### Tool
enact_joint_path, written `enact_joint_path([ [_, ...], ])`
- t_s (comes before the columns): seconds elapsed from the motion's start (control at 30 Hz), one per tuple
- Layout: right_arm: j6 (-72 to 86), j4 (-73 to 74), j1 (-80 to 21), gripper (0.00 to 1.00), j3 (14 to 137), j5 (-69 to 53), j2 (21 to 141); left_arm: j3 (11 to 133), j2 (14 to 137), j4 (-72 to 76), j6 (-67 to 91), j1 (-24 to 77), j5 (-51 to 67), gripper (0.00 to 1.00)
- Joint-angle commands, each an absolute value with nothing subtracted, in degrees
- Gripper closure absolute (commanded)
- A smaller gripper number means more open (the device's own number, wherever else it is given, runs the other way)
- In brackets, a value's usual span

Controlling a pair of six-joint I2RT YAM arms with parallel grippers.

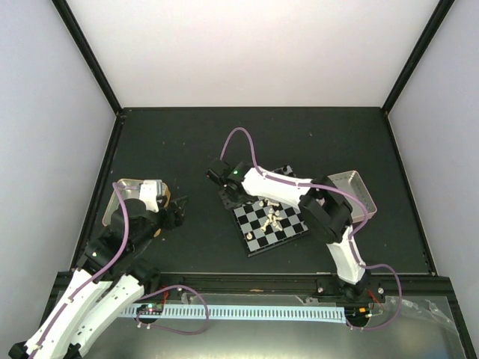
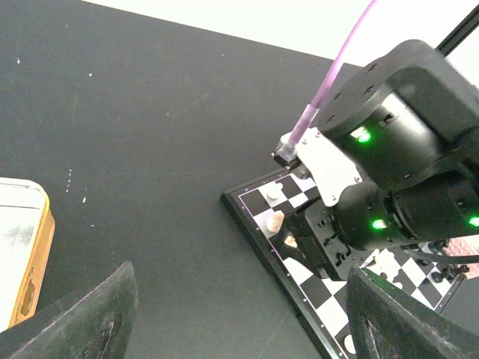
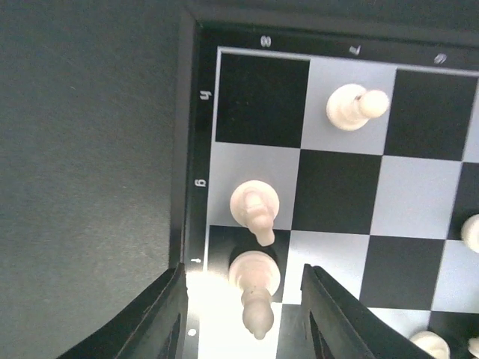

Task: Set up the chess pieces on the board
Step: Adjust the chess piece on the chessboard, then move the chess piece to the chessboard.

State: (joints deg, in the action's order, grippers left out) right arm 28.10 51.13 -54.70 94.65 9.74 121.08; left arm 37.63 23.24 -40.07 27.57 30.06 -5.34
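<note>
**Corner work:** the right gripper (image 3: pixel 243 299) hangs over the far-left corner of the board (image 1: pixel 262 241). Its jaws are spread either side of a cream piece (image 3: pixel 254 288) standing on a black edge square, and neither finger visibly touches it. A second piece (image 3: pixel 254 203) stands on the next edge square, just beside the first. A third (image 3: pixel 352 106) stands one file in. In the top view a loose heap (image 1: pixel 273 218) of chessmen lies about the board's middle. The left gripper (image 2: pixel 239 329), jaws wide and empty, waits over the table (image 1: pixel 202 149) to the board's left, well apart from the work.

The step in hand looks like seating this piece in the edge row. The views do not show whether it is about to be gripped or has just been let go.

If it is a release, the sound move is a straight lift with the jaws held wide. Any sideways drift would risk brushing the piece or its close neighbour. If it is a grasp, the fingers should close slowly and evenly on the body. So small a chessman would likely tip or twist under a lopsided pinch.

In both cases the piece should end upright and inside its own square. The heap is probably best taken one chessman at a time.
</note>
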Motion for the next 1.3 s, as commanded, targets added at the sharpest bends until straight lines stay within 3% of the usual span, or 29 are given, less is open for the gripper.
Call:
enact_joint_path([
  [0.0, 28.68, 47.55, -54.81, 0.56, 93.73, 9.49, 113.83, 37.52, 23.11, -39.98, 26.90, 29.79, -6.15, 0.22],
  [0.33, 32.93, 40.76, -49.12, 0.67, 81.85, 19.09, 102.80, 37.52, 24.01, -39.87, 27.34, 29.79, -6.24, 0.23],
  [0.9, 31.74, 40.34, -44.87, 0.80, 85.01, 16.49, 112.72, 37.53, 24.71, -39.96, 27.41, 29.79, -6.28, 0.23],
  [1.27, 31.51, 40.94, -44.78, 0.80, 85.17, 16.38, 115.16, 37.53, 24.74, -39.97, 27.34, 29.75, -6.15, 0.23],
])
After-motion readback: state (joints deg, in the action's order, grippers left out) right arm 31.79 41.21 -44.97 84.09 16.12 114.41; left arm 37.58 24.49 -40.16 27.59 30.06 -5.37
